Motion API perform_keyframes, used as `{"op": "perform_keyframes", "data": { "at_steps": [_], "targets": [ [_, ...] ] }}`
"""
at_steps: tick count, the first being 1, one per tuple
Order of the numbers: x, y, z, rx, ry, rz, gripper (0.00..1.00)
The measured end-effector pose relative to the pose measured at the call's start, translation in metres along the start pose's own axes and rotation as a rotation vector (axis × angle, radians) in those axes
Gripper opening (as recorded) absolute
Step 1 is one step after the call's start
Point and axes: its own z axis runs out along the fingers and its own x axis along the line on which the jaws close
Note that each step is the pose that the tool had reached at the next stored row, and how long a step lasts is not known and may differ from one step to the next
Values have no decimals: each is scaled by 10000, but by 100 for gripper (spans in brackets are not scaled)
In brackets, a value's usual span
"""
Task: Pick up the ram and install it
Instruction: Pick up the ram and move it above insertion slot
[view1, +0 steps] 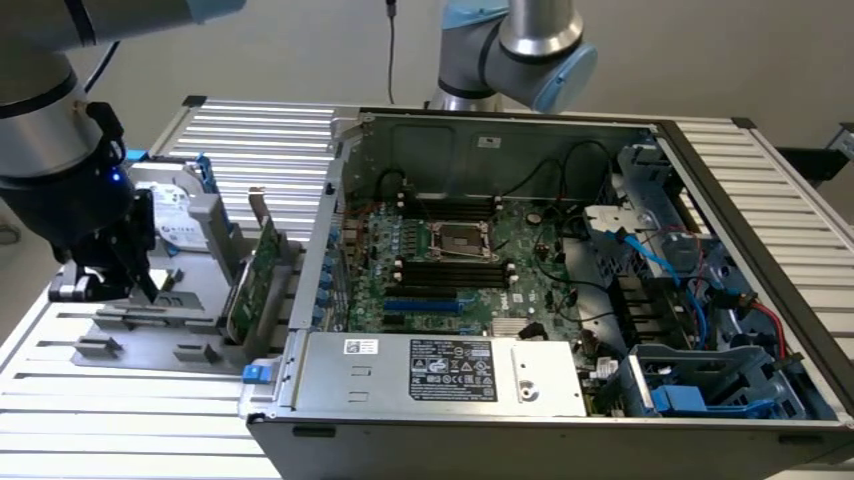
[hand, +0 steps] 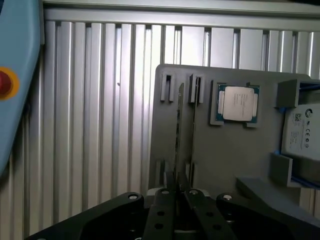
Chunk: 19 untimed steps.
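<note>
Pincer (hand: 176, 192) is clenched on the ram (hand: 178, 135), gripping the near end of the stick. In the wrist view the ram shows edge-on as a thin dark-green strip. It stands upright over the grey holder tray (hand: 225, 155), between the tray's slot posts. Whether it is seated in the posts or lifted clear cannot be told.

A silver processor chip (hand: 237, 103) lies in a recess just beside the ram. A hard drive (hand: 302, 132) sits at the tray's far side.

In the exterior view the pincer (view1: 118, 285) hangs over the tray at the exterior view's left. A wide green card (view1: 254, 290) stands between it and the open computer case (view1: 534, 450). All rest on the slatted aluminium table (view1: 134, 420).
</note>
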Motion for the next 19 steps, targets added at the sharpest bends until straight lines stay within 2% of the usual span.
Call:
{"op": "perform_keyframes", "data": {
  "at_steps": [9,19],
  "targets": [
    [-35,-153,-225,-59,-46,-50,13],
    [-72,-333,-478,-75,-140,-93,13]
  ]
}}
